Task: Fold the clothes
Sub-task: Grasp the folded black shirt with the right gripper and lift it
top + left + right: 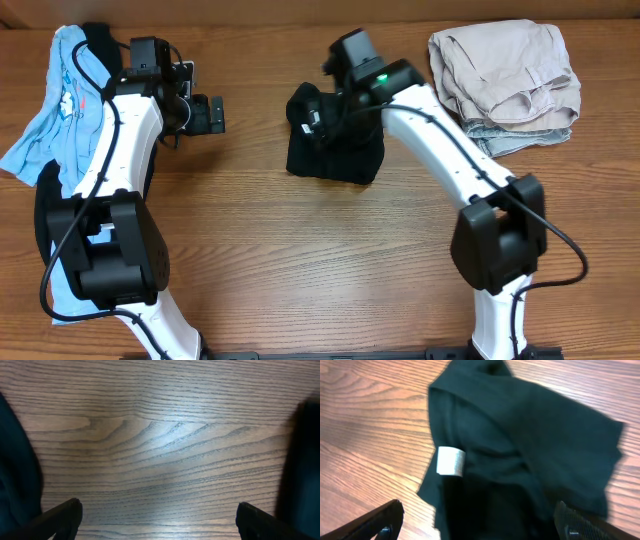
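Your left end effector (160,516) hangs released, jaws wide, over bare desk (300,260). Your right end effector (479,516) is released too, spread above the crumpled black shirt (530,445) at mid-desk. Farther out, the light blue T-shirt (60,110) lies far left; the beige piece (505,70) sits on the denim piece (510,140) far right.

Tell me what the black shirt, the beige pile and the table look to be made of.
Black shirt: soft matte knit, probably cotton; it folds limply. Beige pile: thin woven cloth, matte, heavily creased. Table: wood or wood-look laminate, smooth with a slight sheen; grain lines show.
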Robot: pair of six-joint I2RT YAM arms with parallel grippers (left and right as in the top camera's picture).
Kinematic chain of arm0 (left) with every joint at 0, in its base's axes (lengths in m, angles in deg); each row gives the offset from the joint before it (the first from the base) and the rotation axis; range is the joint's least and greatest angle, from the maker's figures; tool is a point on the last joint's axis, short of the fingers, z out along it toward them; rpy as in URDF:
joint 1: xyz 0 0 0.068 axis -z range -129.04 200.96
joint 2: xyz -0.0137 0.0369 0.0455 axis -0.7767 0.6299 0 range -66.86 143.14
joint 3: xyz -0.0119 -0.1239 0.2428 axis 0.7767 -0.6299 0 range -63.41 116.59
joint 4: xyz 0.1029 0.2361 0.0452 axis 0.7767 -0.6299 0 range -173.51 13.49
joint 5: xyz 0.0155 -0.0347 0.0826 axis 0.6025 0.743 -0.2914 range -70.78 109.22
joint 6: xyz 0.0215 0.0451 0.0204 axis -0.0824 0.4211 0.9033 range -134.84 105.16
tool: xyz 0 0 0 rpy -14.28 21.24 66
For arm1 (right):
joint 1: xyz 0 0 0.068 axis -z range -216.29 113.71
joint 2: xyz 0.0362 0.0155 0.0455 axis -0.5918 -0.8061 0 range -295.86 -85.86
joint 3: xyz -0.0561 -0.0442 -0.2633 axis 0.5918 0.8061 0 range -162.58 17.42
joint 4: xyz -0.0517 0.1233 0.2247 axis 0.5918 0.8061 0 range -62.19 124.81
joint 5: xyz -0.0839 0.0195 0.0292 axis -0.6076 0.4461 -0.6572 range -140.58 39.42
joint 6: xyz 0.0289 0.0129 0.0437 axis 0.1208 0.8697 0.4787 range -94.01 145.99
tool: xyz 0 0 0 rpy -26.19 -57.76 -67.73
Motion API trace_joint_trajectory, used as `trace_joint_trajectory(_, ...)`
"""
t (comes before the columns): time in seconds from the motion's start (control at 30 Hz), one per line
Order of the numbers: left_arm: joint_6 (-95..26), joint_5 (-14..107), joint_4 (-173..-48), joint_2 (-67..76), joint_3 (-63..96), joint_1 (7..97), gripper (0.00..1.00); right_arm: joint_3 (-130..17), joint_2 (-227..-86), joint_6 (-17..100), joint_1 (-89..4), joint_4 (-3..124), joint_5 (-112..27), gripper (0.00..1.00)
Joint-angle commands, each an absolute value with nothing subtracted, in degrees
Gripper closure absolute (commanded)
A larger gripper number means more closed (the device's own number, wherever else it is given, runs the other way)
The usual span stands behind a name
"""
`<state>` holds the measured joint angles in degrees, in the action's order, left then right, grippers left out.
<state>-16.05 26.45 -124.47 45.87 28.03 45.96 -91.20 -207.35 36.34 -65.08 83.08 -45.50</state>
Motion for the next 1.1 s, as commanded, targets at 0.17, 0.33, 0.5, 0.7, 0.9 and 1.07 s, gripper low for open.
trace_joint_trajectory(0.17,-16.56,26.27,-124.30,45.63,28.69,45.66,0.00,-91.16,-216.11,41.71,-69.08,76.69,-50.74,0.00)
trace_joint_trajectory(0.33,-16.58,26.27,-124.26,45.63,28.69,45.66,0.00,-91.16,-219.02,46.04,-71.27,73.92,-50.54,0.01)
trace_joint_trajectory(0.5,-16.58,26.29,-124.28,45.63,28.69,45.68,0.00,-91.16,-221.29,49.34,-74.74,69.48,-52.88,0.10)
trace_joint_trajectory(0.7,-16.58,26.27,-124.26,45.63,28.66,45.68,0.00,-91.14,-223.89,53.54,-76.45,70.51,-61.43,0.22)
trace_joint_trajectory(0.9,-16.58,26.27,-124.28,45.63,28.66,45.68,0.00,-91.31,-224.20,54.32,-76.27,76.15,-66.15,0.28)
trace_joint_trajectory(1.07,-16.58,26.29,-124.26,45.63,28.66,45.68,0.00,-92.69,-224.20,49.71,-74.50,85.52,-67.70,0.20)
